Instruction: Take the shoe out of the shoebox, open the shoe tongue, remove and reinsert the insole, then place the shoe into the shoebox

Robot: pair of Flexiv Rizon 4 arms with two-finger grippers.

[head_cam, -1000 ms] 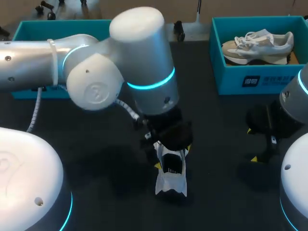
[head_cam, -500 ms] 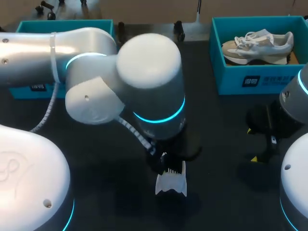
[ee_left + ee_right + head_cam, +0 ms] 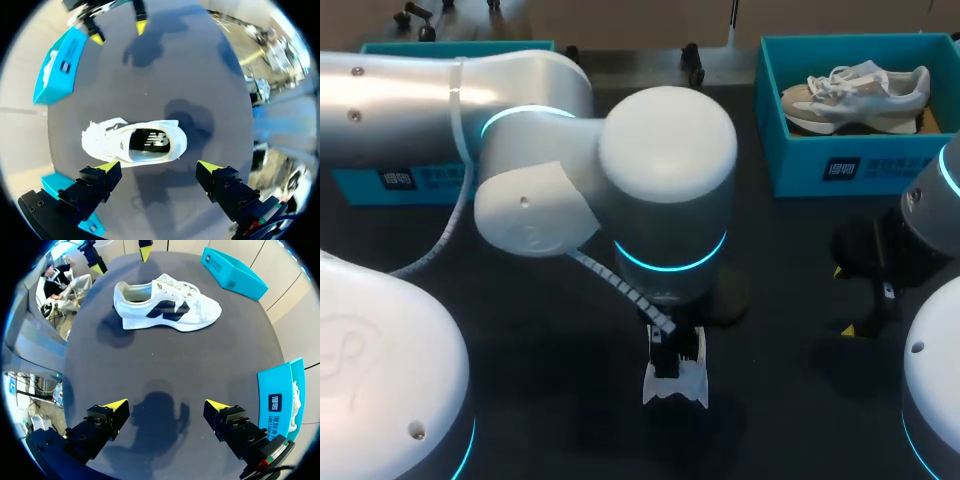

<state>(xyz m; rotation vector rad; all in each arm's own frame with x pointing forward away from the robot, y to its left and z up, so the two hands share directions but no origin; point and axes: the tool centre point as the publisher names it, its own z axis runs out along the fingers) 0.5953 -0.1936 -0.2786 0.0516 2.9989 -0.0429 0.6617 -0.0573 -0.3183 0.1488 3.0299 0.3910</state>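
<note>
A white shoe [image 3: 132, 142] with a dark side logo [image 3: 165, 310] stands upright on the dark table, its opening facing up. In the head view only its heel end [image 3: 676, 382] shows under my left arm. My left gripper [image 3: 159, 167] hangs open above the shoe's heel side and touches nothing. My right gripper [image 3: 167, 405] is open and empty, well back from the shoe; in the head view it [image 3: 842, 298] sits at the right. The blue shoebox [image 3: 820, 165] at the back right holds a second pale shoe [image 3: 855, 95].
A second blue box [image 3: 410, 180] lies at the back left, partly behind my left arm, and shows in the right wrist view [image 3: 232, 272] beyond the shoe. My left arm's big joints [image 3: 665, 190] cover the table's middle.
My left arm has swung forward and right over the shoe, so its wrist now hides the gripper and most of the shoe in the head view. The shoe and right arm have stayed put.
</note>
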